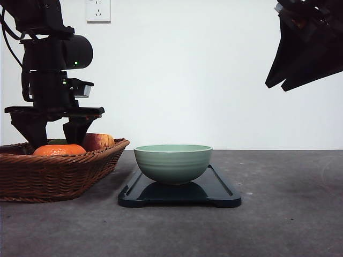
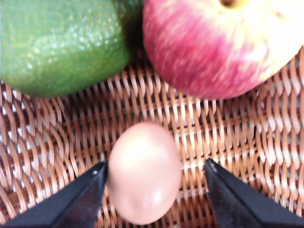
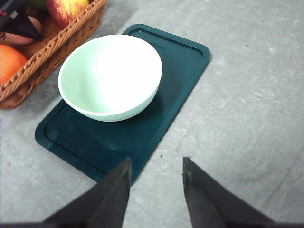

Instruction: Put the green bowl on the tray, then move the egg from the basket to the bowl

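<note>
From the front camera I see the green bowl (image 1: 173,162) sitting upright on the tray (image 1: 220,188), toward its left half, with the tray lying on the grey table (image 1: 289,214) just beside the basket (image 1: 53,174). My left gripper (image 1: 53,131) is down inside the basket, its fingers dipping behind an orange fruit (image 1: 59,150) and next to the apple (image 1: 98,141); from here I cannot see the egg. My right gripper (image 1: 284,83) hangs high at the upper right, well clear of the table. On the left wrist camera the egg (image 2: 144,172) lies on the woven basket floor (image 2: 223,128) between the two fingers (image 2: 76,202), the jaws spread wide: one tip is just at the shell, the other stands off with a clear gap, so nothing is gripped. A green bumpy fruit (image 2: 59,42) and the apple (image 2: 218,45) lie beyond the egg. On the right wrist camera the right gripper (image 3: 156,166) is parted and holds nothing, hovering above the near edge of the tray (image 3: 180,71); the green bowl (image 3: 110,76) rests on it, the basket (image 3: 57,40) at its corner.
</note>
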You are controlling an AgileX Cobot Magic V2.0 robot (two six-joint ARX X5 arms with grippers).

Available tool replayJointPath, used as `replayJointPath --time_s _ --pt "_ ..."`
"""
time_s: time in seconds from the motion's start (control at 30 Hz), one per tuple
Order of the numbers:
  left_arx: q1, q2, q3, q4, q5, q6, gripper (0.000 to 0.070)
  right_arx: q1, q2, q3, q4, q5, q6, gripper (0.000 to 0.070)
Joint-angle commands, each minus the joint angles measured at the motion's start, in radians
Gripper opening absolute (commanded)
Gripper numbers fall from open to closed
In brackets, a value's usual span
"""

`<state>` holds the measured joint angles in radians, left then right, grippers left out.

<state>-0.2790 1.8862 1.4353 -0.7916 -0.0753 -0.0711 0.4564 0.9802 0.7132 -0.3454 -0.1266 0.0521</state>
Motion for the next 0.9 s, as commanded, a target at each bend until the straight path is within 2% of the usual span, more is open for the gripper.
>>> replayJointPath --time_s 0.0,0.43,0.6,0.73,0.87 --pt "-0.002 0.017 0.024 0.0 -0.004 0.004 0.0379 0.004 0.007 0.004 0.012 0.005 -0.007 0.0213" --pt "-0.002 0.018 0.024 0.005 -0.004 0.004 0.0372 0.004 0.007 0.004 0.012 0.005 -0.007 0.0213" --pt "-0.002 0.018 0.024 -0.003 -0.005 0.003 0.0218 0.004 0.007 0.004 0.012 0.005 -0.007 0.0213" --pt "-0.002 0.018 0.024 -0.007 -0.004 0.003 0.0133 0.004 0.007 0.004 0.012 0.005 -0.007 0.0213" --pt "-0.002 0.018 0.024 -0.008 -0.004 0.003 0.0146 0.004 0.007 0.004 0.011 0.005 -0.007 0.0213"
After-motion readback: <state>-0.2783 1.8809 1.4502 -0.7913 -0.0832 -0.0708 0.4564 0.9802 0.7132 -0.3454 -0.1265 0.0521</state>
